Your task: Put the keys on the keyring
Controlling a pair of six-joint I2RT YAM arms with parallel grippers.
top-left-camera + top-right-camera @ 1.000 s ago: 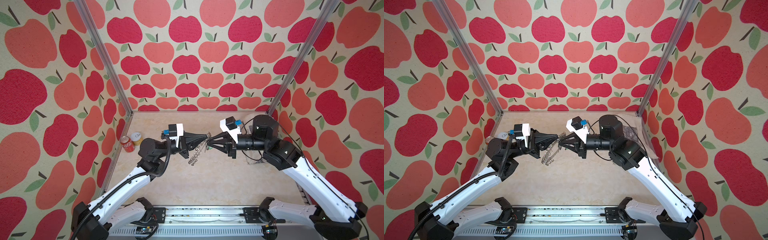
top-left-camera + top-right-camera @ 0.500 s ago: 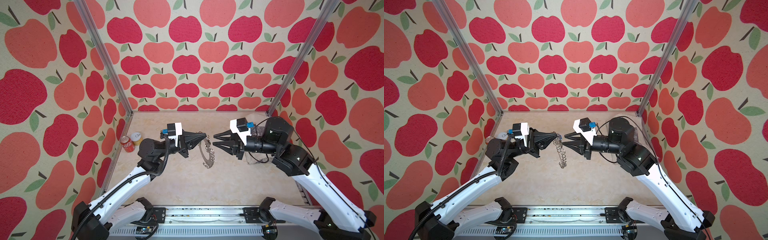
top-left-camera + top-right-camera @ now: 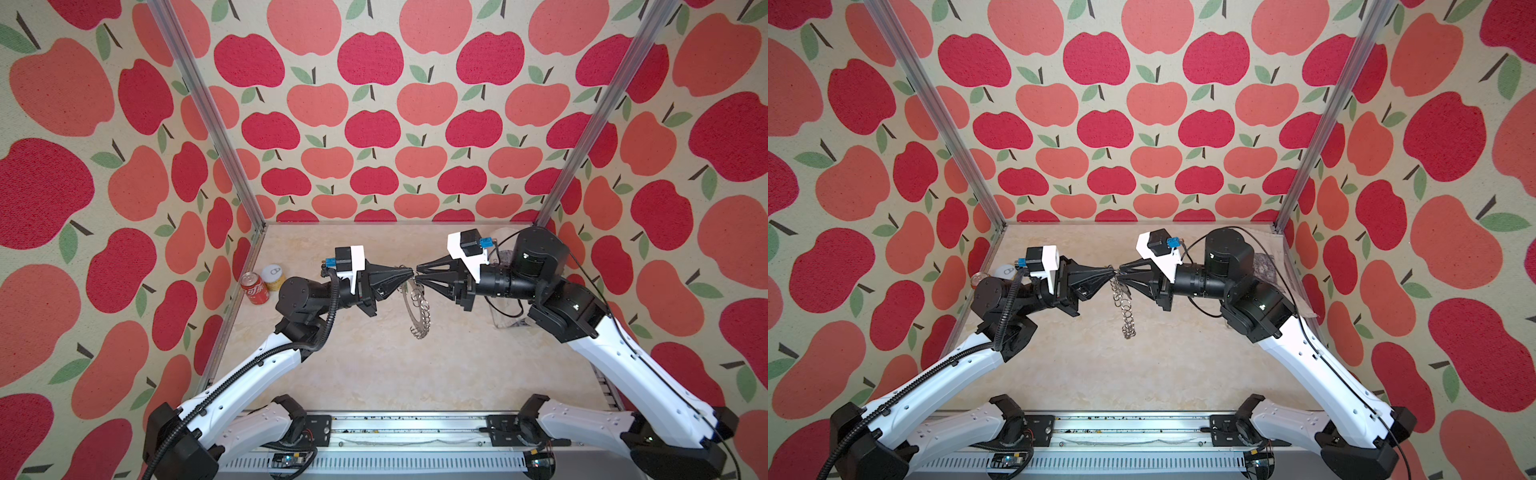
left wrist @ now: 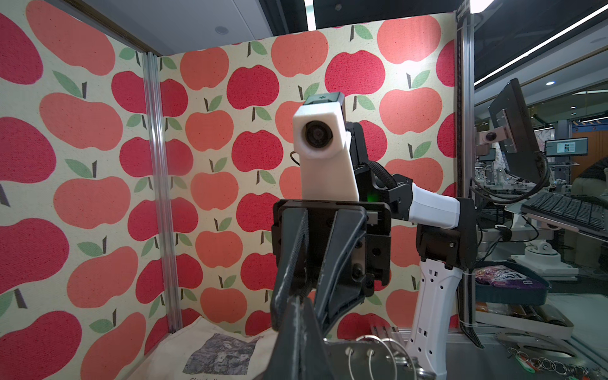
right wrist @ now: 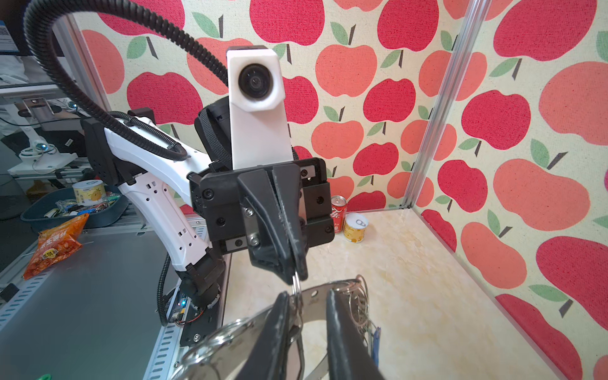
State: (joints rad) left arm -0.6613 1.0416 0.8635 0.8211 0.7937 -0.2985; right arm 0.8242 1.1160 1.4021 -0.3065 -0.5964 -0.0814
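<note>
Silver keyring (image 3: 417,308) edge-on, fringed rim

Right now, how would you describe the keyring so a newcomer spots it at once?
Start at the beige table inside the apple-papered booth, where the left pincer and right pincer face tip to tip above its middle. The keyring dangles there from the left one. It alone hangs in the air: a thin metal disc fringed with wire loops, unlike the cans by the wall.

Left tool (image 3: 410,274) pinched, right tool (image 3: 418,277) parted
</note>
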